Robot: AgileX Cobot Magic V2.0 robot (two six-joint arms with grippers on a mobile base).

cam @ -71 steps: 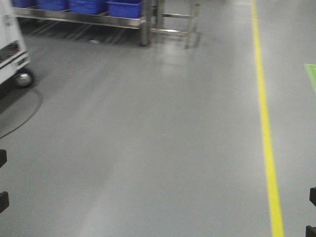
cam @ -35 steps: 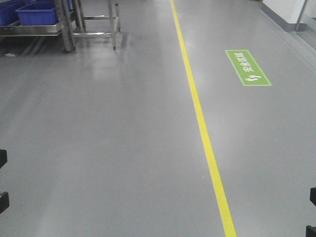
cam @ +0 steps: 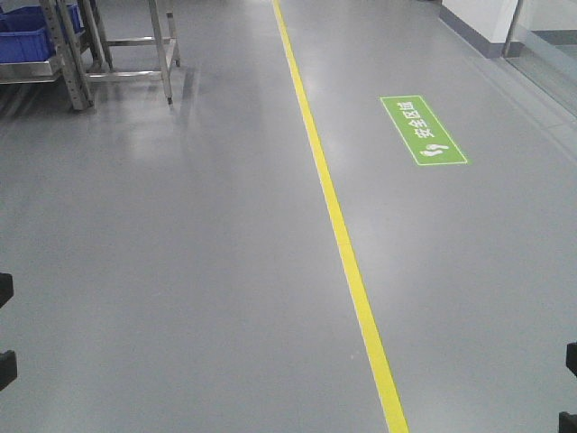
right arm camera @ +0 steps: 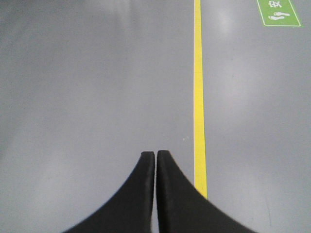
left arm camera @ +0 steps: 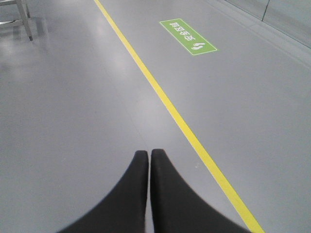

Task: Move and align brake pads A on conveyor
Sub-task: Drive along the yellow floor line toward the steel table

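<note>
step judged: base transit over floor [cam: 180,271] | left gripper [left arm camera: 148,154] was clenched, empty | right gripper [right arm camera: 156,154] was clenched, empty | brake pads A and conveyor were out of view | advice: arms best stowed until conveyor sighted

Two black grippers, plain as shoehorns

Standing here, I see the left gripper [left arm camera: 148,154] as a pair of matte black fingers [left arm camera: 130,191], smooth and plain. Each is broad at the root and sweeps in a concave curve to a narrow, blunt, squared-off tip, with only a hairline pale seam between the two. The right gripper [right arm camera: 155,155] is its twin, with the same dull black, flared horn shape and soft sheen along the curved edges. In the front view, small black blocky pieces [cam: 4,365] of the machine jut in at both lower corners, two on each side. Too little of them shows to tell what they are.
</note>
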